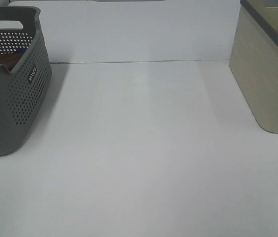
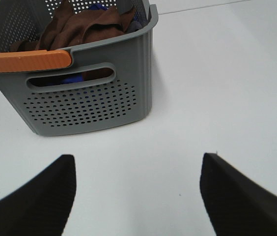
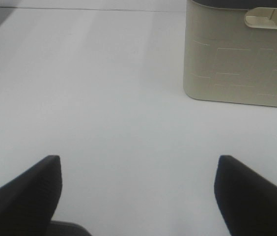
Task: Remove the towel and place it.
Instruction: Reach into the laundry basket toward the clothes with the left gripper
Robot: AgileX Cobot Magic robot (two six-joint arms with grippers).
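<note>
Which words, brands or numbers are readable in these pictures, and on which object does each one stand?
The small label on the gray basket: white lettering, too small and blurred to read.
The beige bin: no writing visible.
No other text shows in any view.

Wrist views only. The left gripper point(image 2: 136, 160) has both dark fingers point(image 2: 40, 196) spread apart, jaws partly open, tips angled down and forward. The right gripper point(image 3: 138, 160) takes a similar pose, its fingers point(image 3: 251, 196) set a little wider. The arms and wrists themselves are out of sight.
</note>
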